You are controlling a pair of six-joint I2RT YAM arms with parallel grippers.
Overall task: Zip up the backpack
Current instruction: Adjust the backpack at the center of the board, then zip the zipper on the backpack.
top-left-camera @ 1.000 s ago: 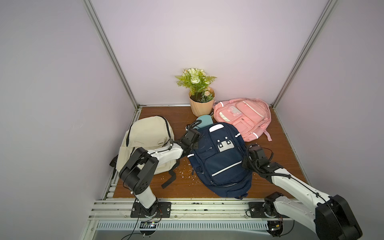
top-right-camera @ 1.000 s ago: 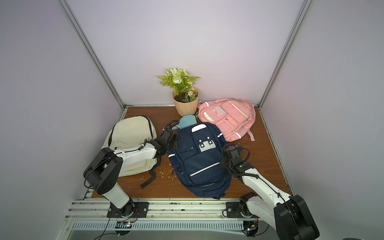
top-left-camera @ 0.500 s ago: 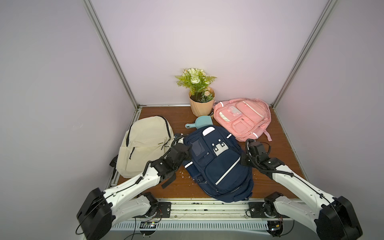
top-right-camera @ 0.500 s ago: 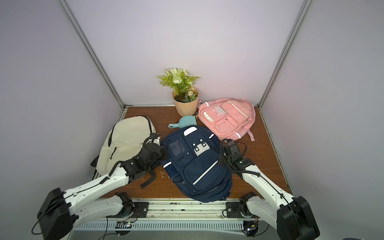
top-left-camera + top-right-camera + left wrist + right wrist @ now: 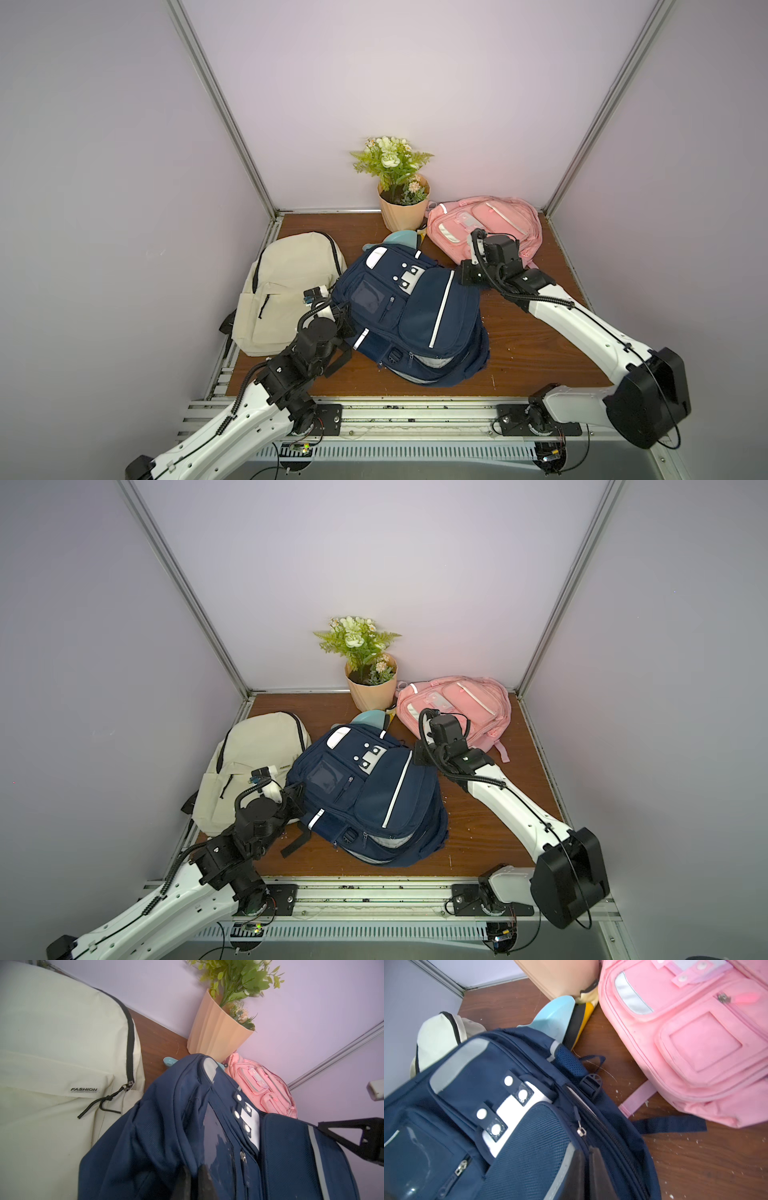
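- Left wrist view: the left gripper [image 5: 196, 1172] is clamped, its two dark fingers [image 5: 205, 1180] pinching a fold of fabric on the navy backpack [image 5: 207, 1126].
- Right wrist view: the right gripper [image 5: 588, 1151] is likewise clenched on the navy backpack [image 5: 508, 1126], at the rim of the front pocket, beside its grey reflective strip.
- A metal zipper pull [image 5: 580, 1126] hangs on the zip track just beyond the right gripper's fingertips, not touched by them.
- In both top views, the navy backpack [image 5: 415, 316] [image 5: 365, 796] lies front up in the middle of the wooden table [image 5: 532, 332], held between the two arms.
- The left gripper [image 5: 343, 309] grips its left side and the right gripper [image 5: 463, 276] its far right corner.
- A pale grey band shows between the navy layers on the side nearest the arm bases.
- The cream backpack [image 5: 286, 286] lies flat, touching the navy backpack's left side.
- The pink backpack [image 5: 486, 228] lies at the back right, beside the flower pot [image 5: 403, 212].
- A light blue dustpan [image 5: 399, 239] sits partly hidden behind the navy backpack's top.
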